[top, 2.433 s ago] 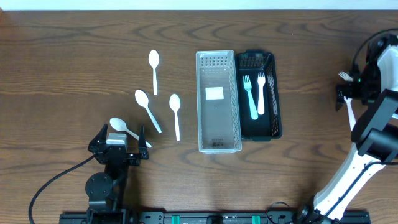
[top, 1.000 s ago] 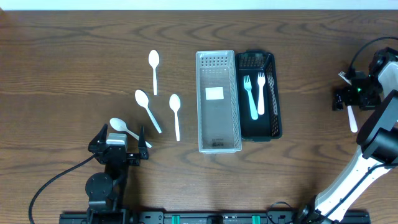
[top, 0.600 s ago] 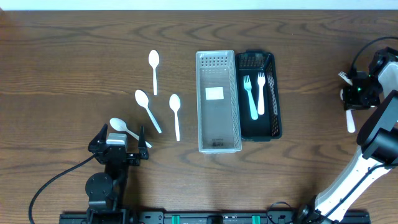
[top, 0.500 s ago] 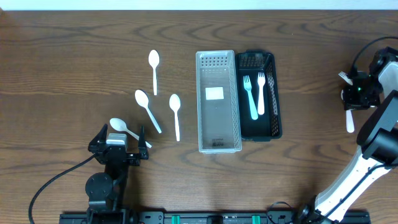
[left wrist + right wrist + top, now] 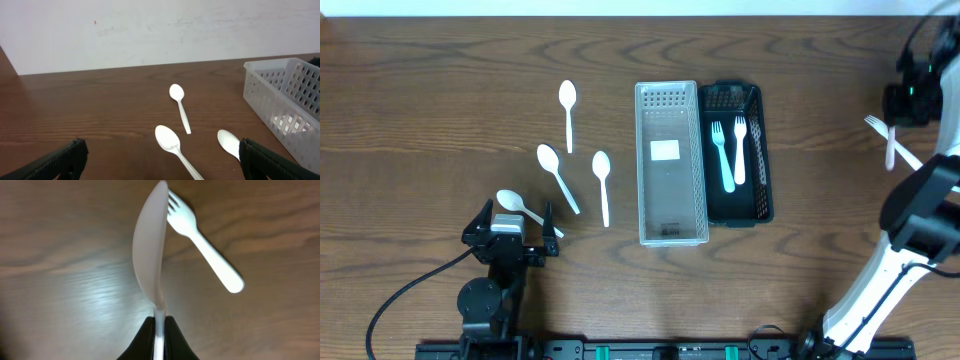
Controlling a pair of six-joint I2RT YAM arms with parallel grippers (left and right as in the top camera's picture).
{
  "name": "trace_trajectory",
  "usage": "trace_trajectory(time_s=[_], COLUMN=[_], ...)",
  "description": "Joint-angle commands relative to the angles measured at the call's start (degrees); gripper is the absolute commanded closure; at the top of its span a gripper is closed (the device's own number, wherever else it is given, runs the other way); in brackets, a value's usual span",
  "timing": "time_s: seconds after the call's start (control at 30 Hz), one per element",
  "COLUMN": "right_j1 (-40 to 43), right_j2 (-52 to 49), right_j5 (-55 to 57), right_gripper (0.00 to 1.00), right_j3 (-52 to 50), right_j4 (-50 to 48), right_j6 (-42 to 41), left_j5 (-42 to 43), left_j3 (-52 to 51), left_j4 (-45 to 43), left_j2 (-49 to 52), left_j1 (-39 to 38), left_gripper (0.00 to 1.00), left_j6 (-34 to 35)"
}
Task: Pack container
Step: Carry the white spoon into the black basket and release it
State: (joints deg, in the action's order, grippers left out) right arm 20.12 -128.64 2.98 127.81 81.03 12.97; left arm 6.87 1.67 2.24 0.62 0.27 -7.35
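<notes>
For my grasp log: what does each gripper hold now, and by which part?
The right gripper pinches a white utensil by its thin handle; seen edge-on, spoon or fork is unclear. The left gripper is open and holds nothing.

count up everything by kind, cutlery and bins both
spoons: 4
forks: 3, two in the black tray, one loose
spoon or fork, unclear: 1, in the right gripper
bins: 2, clear bin and black tray
total: 10
</notes>
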Motion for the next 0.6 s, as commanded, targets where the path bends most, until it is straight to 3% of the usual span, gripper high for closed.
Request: trace_trajectory(time_s=[0.0,0.23,0.57], right_j1=[-5.05,-16.63,-30.29], right_j2=[0.50,0.50,0.48], right_j5=[-0.44,-4.28,-5.44], right_gripper=[0.98,0.99,0.99], right_j3=[8.28,20.11,21.20], right_j4=[3.32,11.63,15.78], right_j6=[-3.30,-7.37,-21.35], left_j5=[0.02,0.02,0.02], left_j3=[-1.44,-1.44,-1.44], left_j4=[1.09,1.09,1.09], left_j2=[-0.39,-0.39,-0.39], left_j1=[0.20,0.20,0.20], left_gripper=[0.02,0.02,0.02], left_j6=[-0.11,-0.09,-0.11])
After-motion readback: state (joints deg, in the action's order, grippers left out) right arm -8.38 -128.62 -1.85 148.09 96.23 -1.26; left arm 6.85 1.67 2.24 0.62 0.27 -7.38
